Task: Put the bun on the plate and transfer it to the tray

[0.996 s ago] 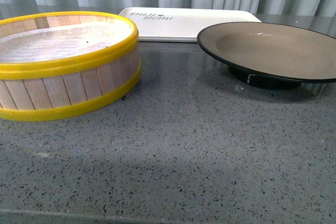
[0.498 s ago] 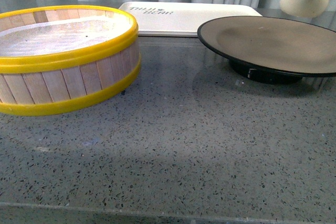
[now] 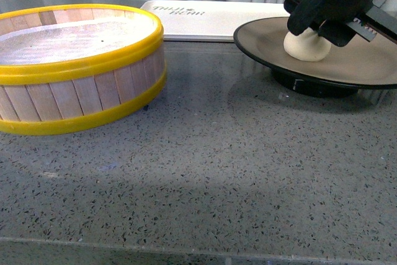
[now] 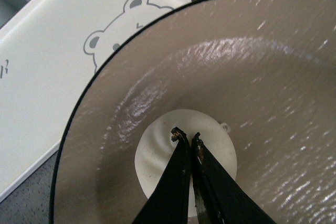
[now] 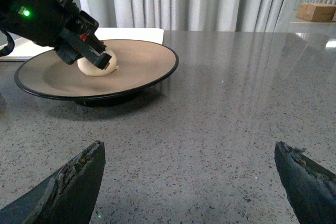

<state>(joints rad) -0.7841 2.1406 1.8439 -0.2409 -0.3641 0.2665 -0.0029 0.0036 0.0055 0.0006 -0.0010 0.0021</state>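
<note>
- Small round white pleated steamed bun (image 3: 306, 46) rests inside the wide round grey-brown, black-rimmed plate (image 3: 363, 61).
- Left hand (image 4: 185, 136): narrow, pinched on the bun's top, above the plate.
- Right hand (image 5: 189, 148): wide, holding nothing, apart from the plate.
- Flat white rectangular plastic tray (image 3: 217, 22) lies just behind the plate.
- Yellow-rimmed wooden steamer basket (image 3: 80, 91) stands on the grey speckled table (image 3: 217, 172), apart from the plate.

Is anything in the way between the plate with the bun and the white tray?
Nothing I can see. The plate, with the bun on it, sits right beside the tray, with nothing between them. The yellow basket stands off to the side, out of the way.
</note>
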